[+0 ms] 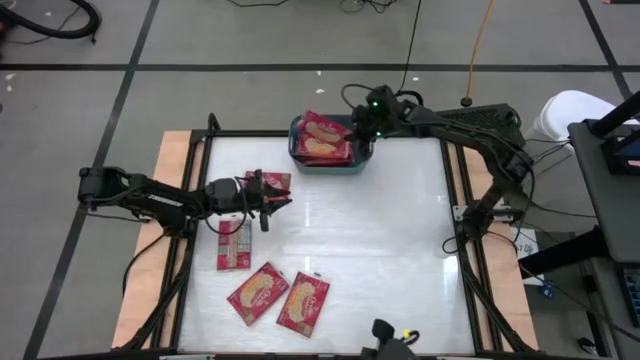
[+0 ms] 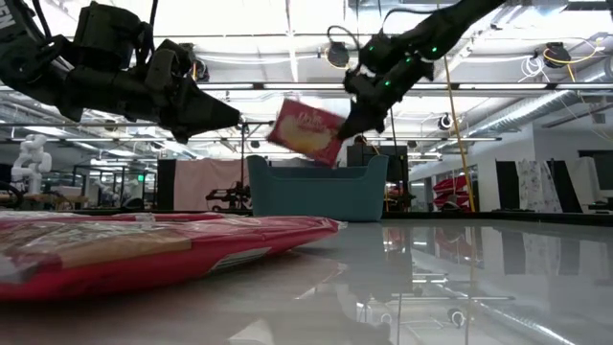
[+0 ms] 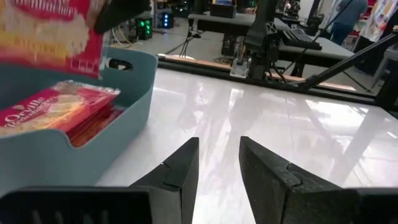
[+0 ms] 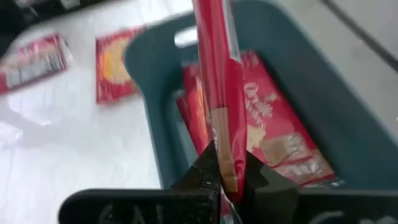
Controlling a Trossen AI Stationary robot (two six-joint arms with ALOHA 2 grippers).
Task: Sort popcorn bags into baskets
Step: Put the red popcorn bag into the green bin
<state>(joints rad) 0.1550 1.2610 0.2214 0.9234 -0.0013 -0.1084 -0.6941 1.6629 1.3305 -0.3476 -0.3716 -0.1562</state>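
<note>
The teal basket (image 1: 296, 150) stands at the table's far edge, with popcorn bags (image 1: 322, 146) lying flat in it. My right gripper (image 1: 358, 128) is over the basket, shut on one red popcorn bag (image 2: 308, 129), which also shows in the left wrist view (image 3: 56, 31). My left gripper (image 3: 217, 165) hovers open and empty at mid-left, above a red bag (image 1: 272, 182) that lies on the table. Three more bags (image 1: 235, 245) (image 1: 258, 292) (image 1: 303, 302) lie flat near the front left. My right gripper pinches the popcorn bag's edge (image 4: 225, 163) between its two fingers. They slant down from the table's far right. In the right wrist view the bag stands edge-on, reaching forward from the fingers. It hangs tilted, clear above the basket's rim (image 2: 316, 171).
Black frame rails (image 1: 455, 200) run along the table's sides. The white tabletop (image 1: 380, 250) lies bare through the middle and right. A red bag (image 2: 144, 249) lies close in front of the low camera. Cables and equipment stand on the floor beyond the right edge.
</note>
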